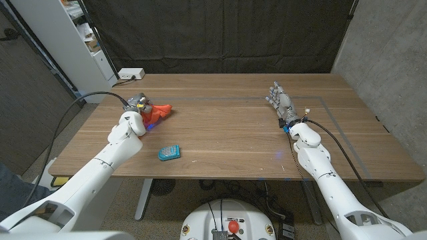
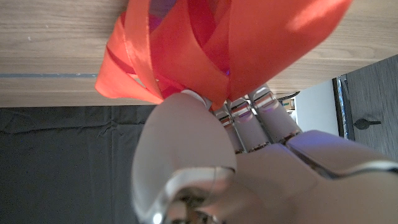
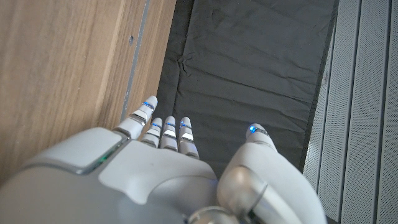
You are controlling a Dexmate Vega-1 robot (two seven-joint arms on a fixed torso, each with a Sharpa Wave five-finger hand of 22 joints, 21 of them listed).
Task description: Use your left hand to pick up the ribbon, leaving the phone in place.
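The ribbon (image 2: 205, 50) is glossy orange-red satin in loose flat loops. The left hand (image 1: 141, 105) grasps it near the wood-grain tabletop's (image 1: 227, 127) left edge. The right hand (image 1: 280, 100) is released, fingers straight.

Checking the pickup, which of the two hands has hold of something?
The left hand: its fingers are in the red ribbon. The right hand is open with nothing in it.

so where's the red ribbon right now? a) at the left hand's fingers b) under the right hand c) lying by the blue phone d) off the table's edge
a: the red ribbon bunches at the left hand, well apart from the blue phone.
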